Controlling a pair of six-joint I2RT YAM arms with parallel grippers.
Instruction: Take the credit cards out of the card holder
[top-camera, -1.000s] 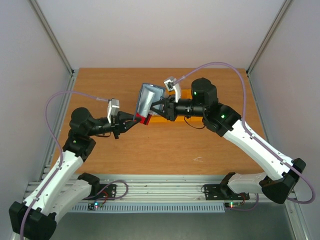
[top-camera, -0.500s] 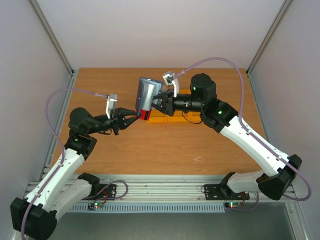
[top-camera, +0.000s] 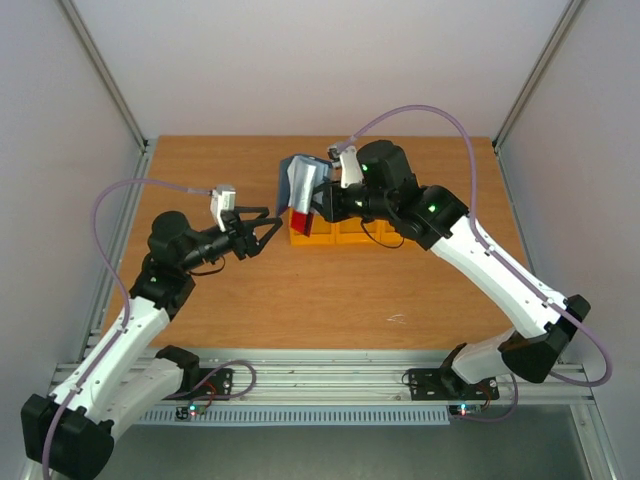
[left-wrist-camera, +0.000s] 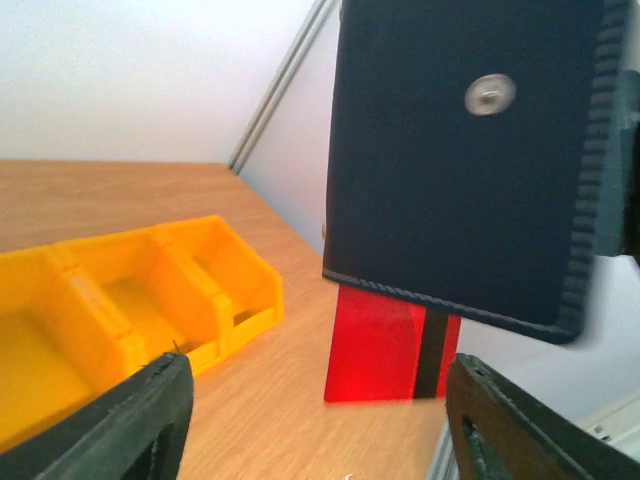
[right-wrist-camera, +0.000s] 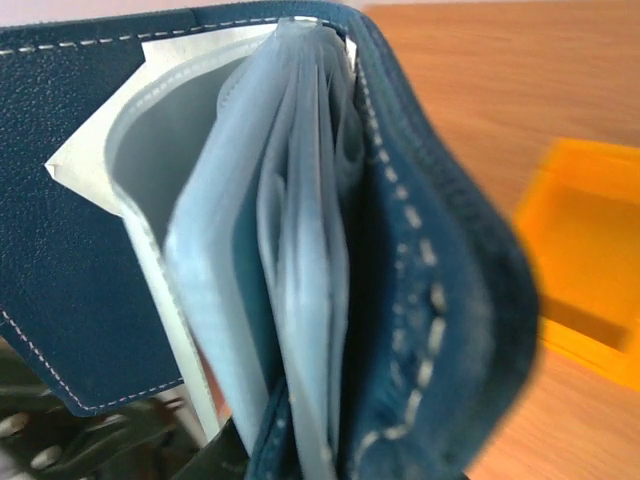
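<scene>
Hanging above the worktop (top-camera: 300, 300) in the top view, the card holder (top-camera: 303, 183) is pinched by the right end effector (top-camera: 322, 203). A red credit card (top-camera: 299, 222) protrudes from its lower edge, near the orange bins (top-camera: 345, 237). The left end effector (top-camera: 270, 227) is spread just beside the card.

In the left wrist view, the card is seen apart from both fingers (left-wrist-camera: 140, 425).

In the right wrist view, the clear sleeves (right-wrist-camera: 290, 250) are fanned open.

Left arm (top-camera: 130, 320): shoulder low, forearm reaching inward and forward, wrist roughly level. Left gripper (top-camera: 266, 225): jaws spread wide, nothing between them. Right arm (top-camera: 500, 285): extended forward and inward, wrist turned leftward. Right gripper (top-camera: 318, 205): jaws drawn narrow, clamped on the card holder (top-camera: 300, 185). The grippers face each other, near but apart.
</scene>
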